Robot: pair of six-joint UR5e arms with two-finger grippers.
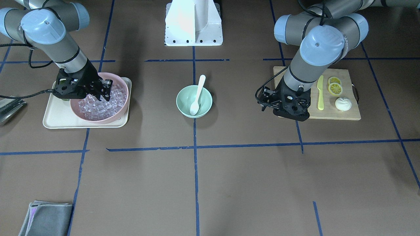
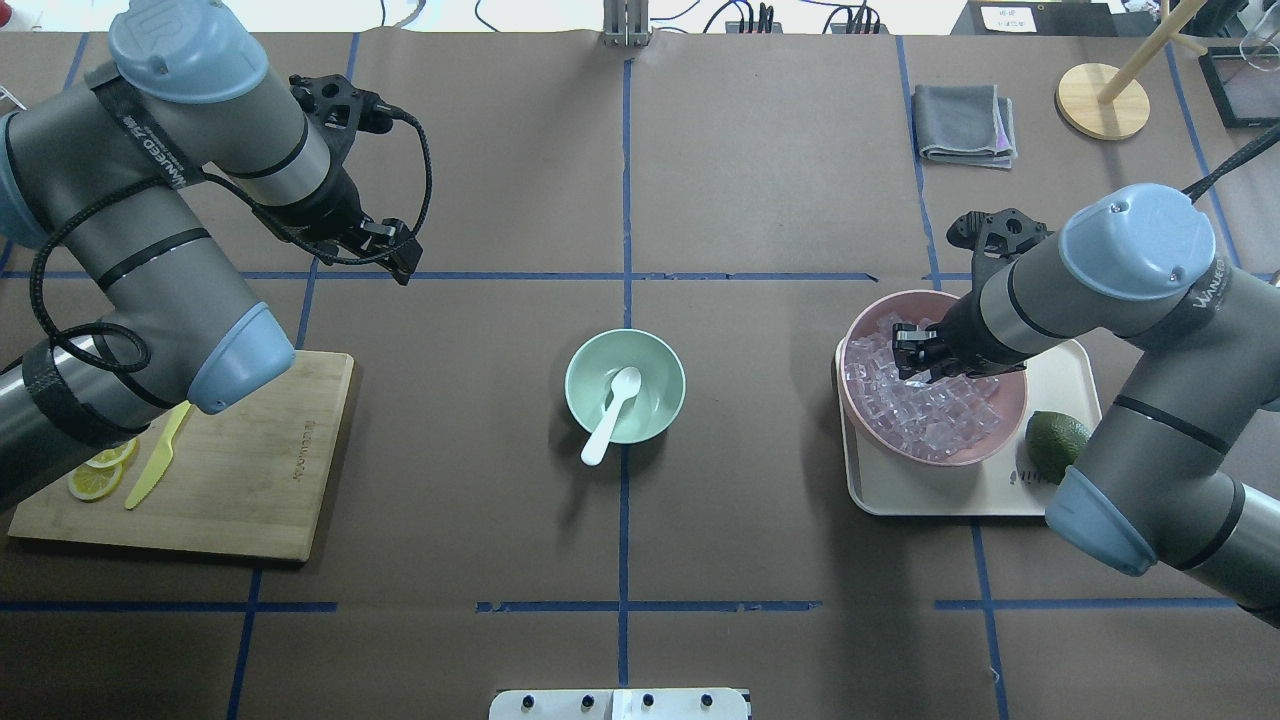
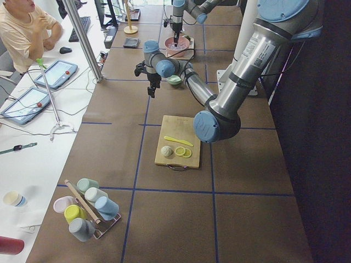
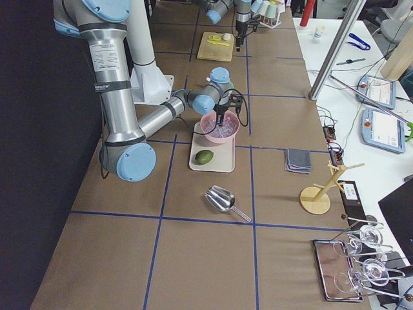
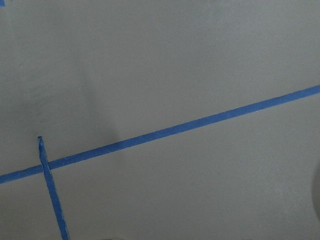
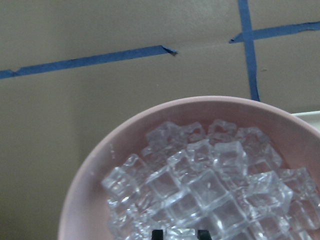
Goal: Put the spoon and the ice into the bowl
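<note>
In the right wrist view the bottom edge cuts the right gripper (image 6: 180, 234) down to two dark tips over the ice (image 6: 200, 192), and the pink bowl (image 6: 95, 165) runs out of frame; whether a cube sits between the tips cannot be told. The left gripper (image 2: 400, 262) shows side-on from overhead, its jaw gap unreadable. The right arm (image 2: 1130, 300) hides part of the avocado (image 2: 1052, 438)

One spoon (image 2: 610, 418), one green bowl (image 2: 588, 368), one pink bowl (image 6: 130, 135); ice cubes (image 6: 200, 185) too many to count. One knife (image 1: 320, 92), two lemon slices (image 1: 335, 88), one garlic bulb, board (image 1: 328, 113), tray (image 1: 59, 114), avocado (image 2: 1055, 440), cloth (image 1: 49, 218), scoop (image 4: 222, 199).
</note>
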